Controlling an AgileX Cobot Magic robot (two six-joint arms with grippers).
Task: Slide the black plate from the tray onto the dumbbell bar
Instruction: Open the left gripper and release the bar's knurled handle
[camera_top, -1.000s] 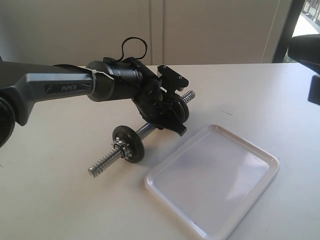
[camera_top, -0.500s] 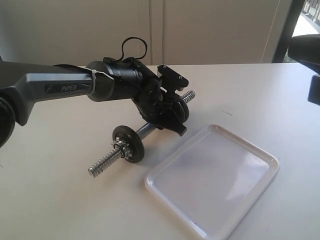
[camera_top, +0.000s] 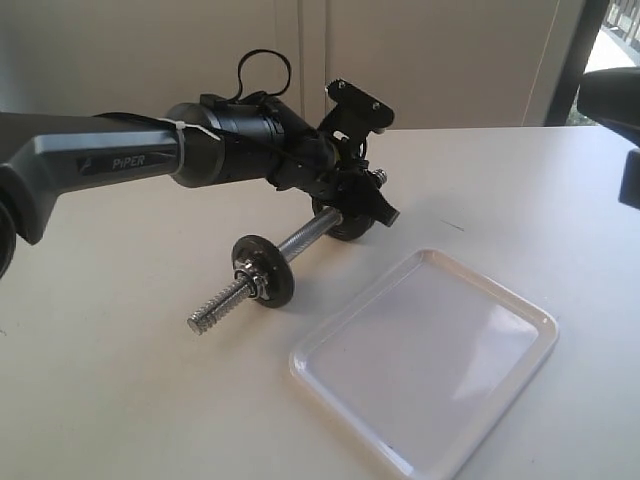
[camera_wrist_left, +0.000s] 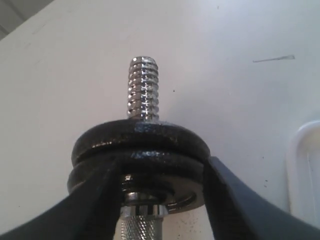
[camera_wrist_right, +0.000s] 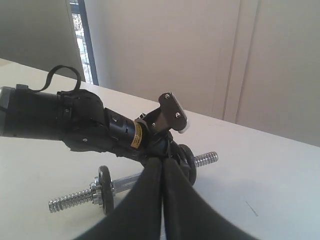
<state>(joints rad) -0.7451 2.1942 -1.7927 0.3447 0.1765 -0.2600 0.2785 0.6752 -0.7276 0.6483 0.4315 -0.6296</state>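
On the table (camera_top: 520, 190), exterior view: left gripper (camera_top: 360, 200) sits over the far end of the bar (camera_top: 305, 238). The plate (camera_top: 348, 228) is threaded on there, off the tray (camera_top: 430, 360), which lies just beside. Another disc (camera_top: 266, 270) sits near the bar's other end.

Left wrist: plate sits just below the threaded tip. Fingers (camera_wrist_left: 235, 200) are spread astride the bar, clamping nothing, so released.

Right wrist: right gripper (camera_wrist_right: 163, 162) is clenched, holding nothing, raised apart from the bar.

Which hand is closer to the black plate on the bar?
The left hand: its fingers sit on either side of the black plate. The right hand is shut and well away from it.
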